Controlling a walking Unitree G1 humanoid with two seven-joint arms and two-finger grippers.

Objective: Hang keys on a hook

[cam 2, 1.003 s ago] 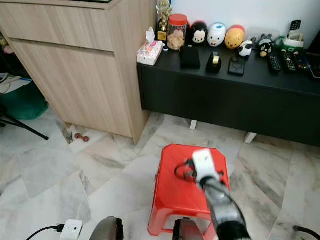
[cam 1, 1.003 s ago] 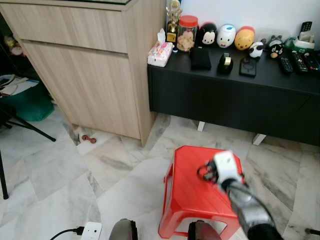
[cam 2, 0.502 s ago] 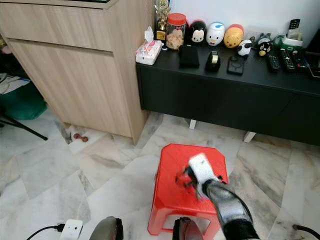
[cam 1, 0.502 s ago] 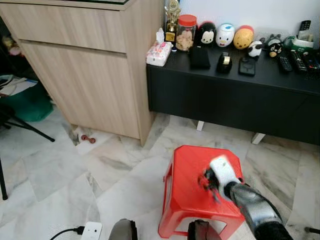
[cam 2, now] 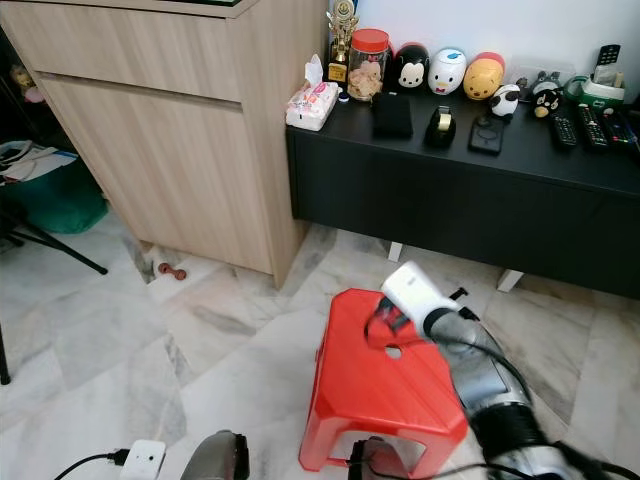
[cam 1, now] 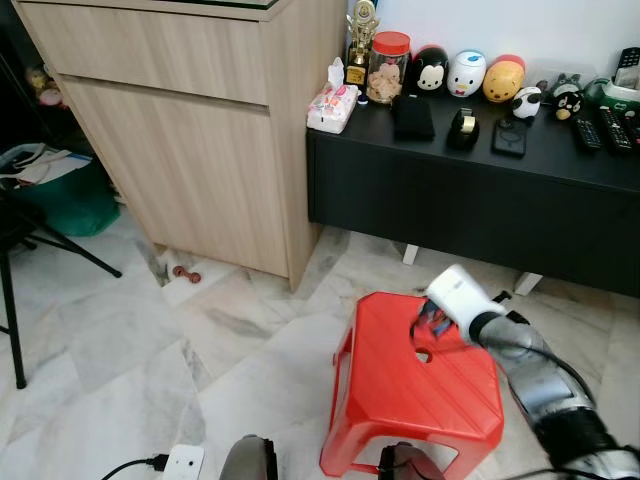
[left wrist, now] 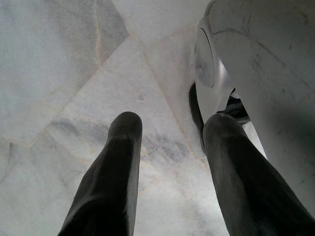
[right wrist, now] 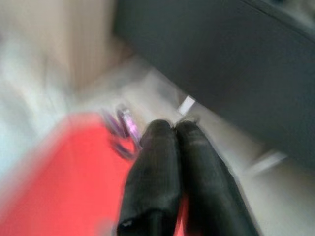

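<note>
My right gripper (cam 1: 435,318) hangs just above the red plastic stool (cam 1: 400,400), near its far right part, behind the arm's white wrist. It is shut on a bunch of keys (cam 2: 378,325) with purple and red bits. In the blurred right wrist view the two black fingers (right wrist: 157,147) are pressed together and the keys (right wrist: 122,129) dangle beside their tips over the stool's red top (right wrist: 64,177). My left gripper (left wrist: 167,128) hangs idle over the marble floor, fingers apart with nothing between them.
A tall light-wood cabinet (cam 1: 190,130) stands at the back left. Beside it a low black sideboard (cam 1: 480,200) carries toys, a jar and remotes. A white power strip (cam 1: 182,462) lies on the floor near me, and black stand legs (cam 1: 40,250) are at the left.
The right arm has swung the keys from over the stool's middle toward its far right side and a little higher. The whole view has shifted slightly as well.
</note>
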